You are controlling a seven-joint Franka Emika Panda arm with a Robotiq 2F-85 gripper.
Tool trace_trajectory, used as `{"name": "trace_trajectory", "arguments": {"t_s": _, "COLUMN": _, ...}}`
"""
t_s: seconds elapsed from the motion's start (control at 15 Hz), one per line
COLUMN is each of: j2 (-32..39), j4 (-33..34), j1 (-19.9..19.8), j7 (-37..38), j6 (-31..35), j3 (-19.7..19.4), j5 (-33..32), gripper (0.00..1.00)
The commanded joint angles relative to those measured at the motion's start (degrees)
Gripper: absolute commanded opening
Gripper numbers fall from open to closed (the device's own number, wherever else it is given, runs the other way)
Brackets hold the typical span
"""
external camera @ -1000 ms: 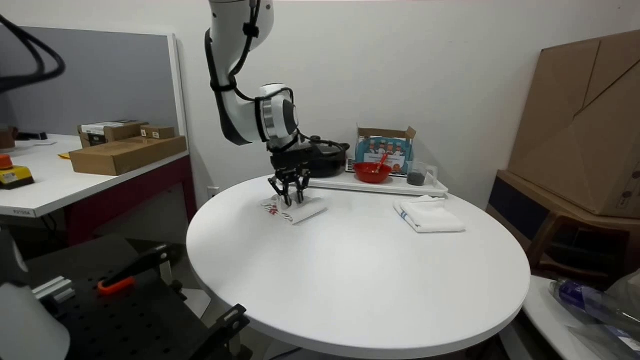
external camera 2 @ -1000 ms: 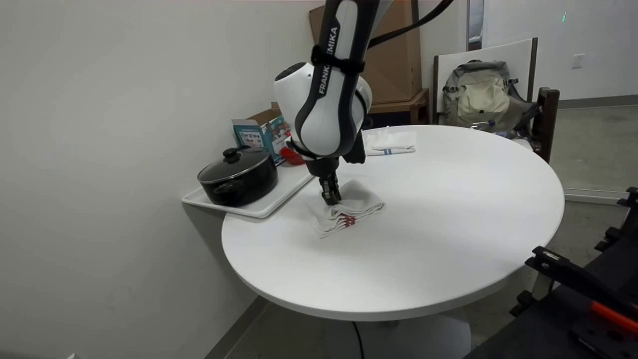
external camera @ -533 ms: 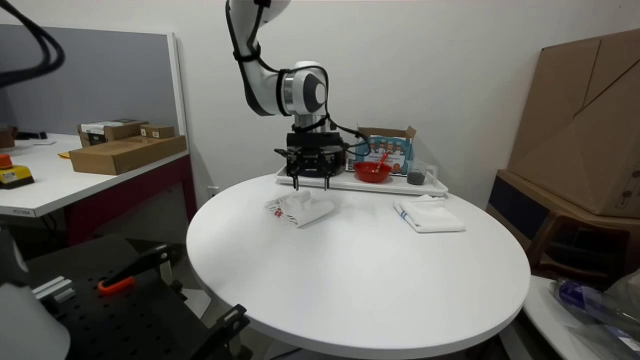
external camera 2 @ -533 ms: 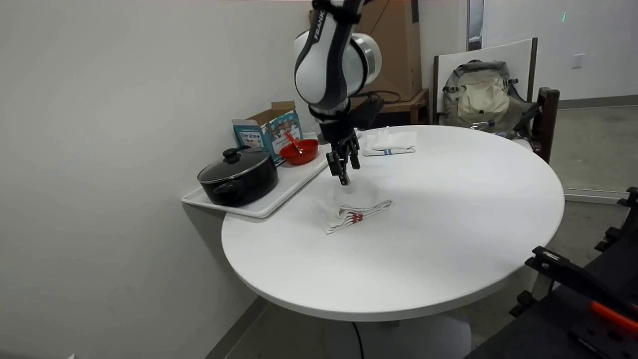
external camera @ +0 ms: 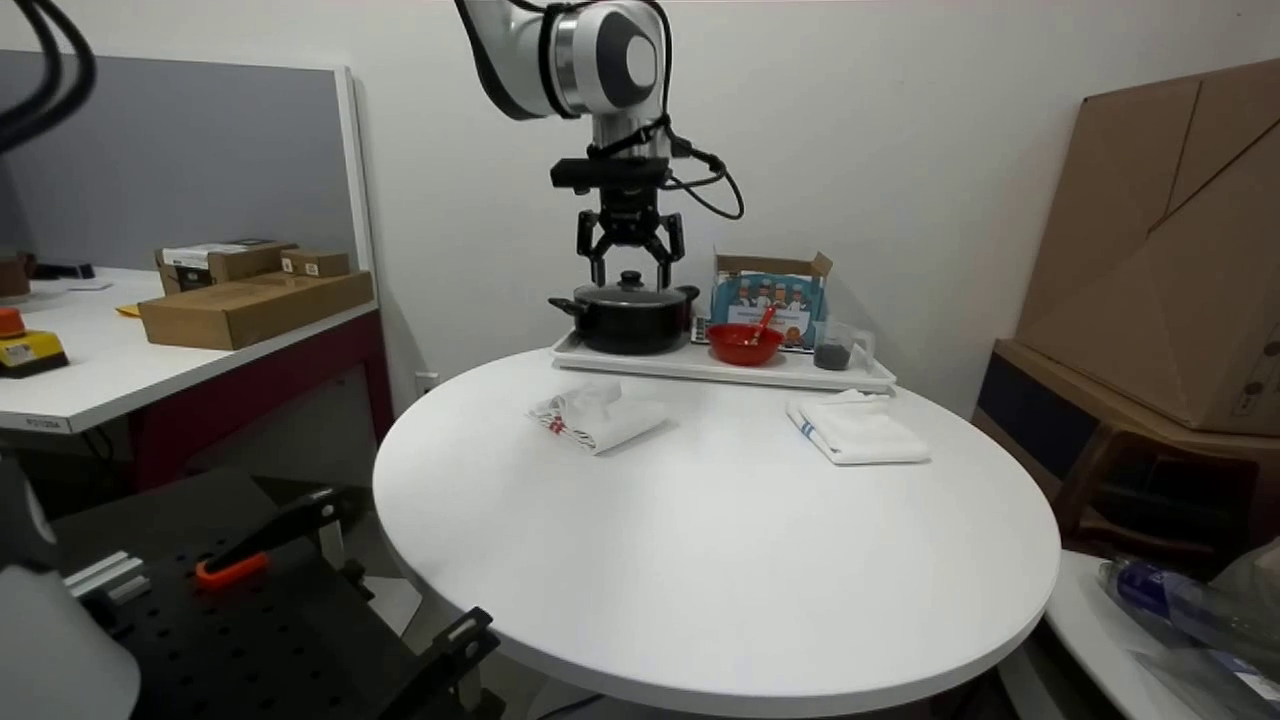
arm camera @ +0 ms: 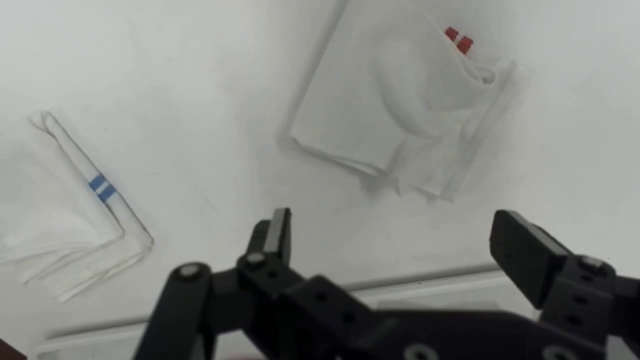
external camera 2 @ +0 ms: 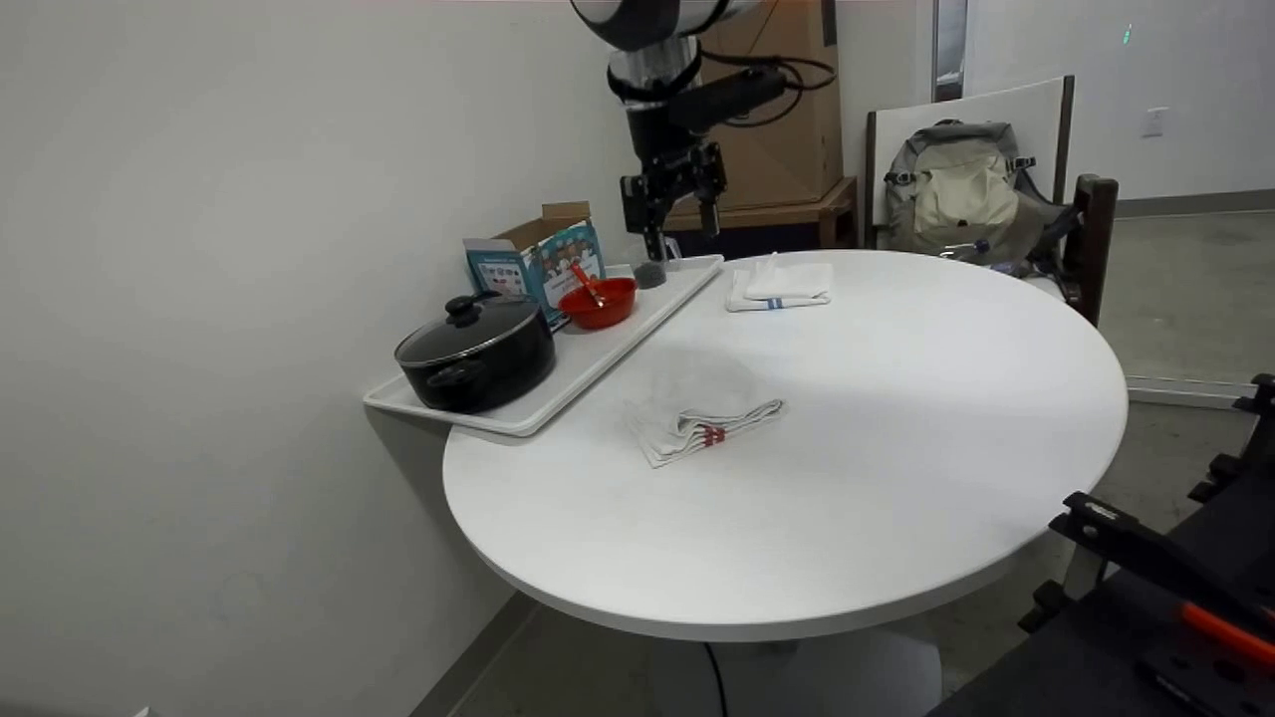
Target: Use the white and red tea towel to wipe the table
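The white and red tea towel (external camera: pixel 605 418) lies loosely folded and rumpled on the round white table (external camera: pixel 740 570), towards the tray side. Its red marks show near one edge, also in the wrist view, where the towel (arm camera: pixel 380 105) sits above the fingers. High over the table's far side hangs my gripper (external camera 2: pixel 682 239), pointing down. Its fingers are spread wide with nothing between them, as the wrist view of the gripper (arm camera: pixel 393 219) shows. A clear gap separates it from the towel.
A folded white cloth with blue stripes (external camera: pixel 862 432) rests elsewhere on the table. Along the wall edge, a white tray (external camera 2: pixel 637 339) carries a lidded black pot (external camera 2: pixel 478 354), a red bowl (external camera 2: pixel 600 305), a blue box (external camera 2: pixel 568 261) and a cup (external camera: pixel 835 350).
A second ago the fingertips were down in the towel. The gripper has since spread its fingers, let go and risen well above the table. The towel shifted slightly, then stayed put.
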Motion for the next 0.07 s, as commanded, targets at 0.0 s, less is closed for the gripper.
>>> {"name": "trace_trajectory", "arguments": {"t_s": 0.0, "j2": -0.66, "j4": -0.66, "j1": 0.25, "j7": 0.37, "j6": -0.10, "j3": -0.24, "j5": 0.23, "gripper": 1.00}}
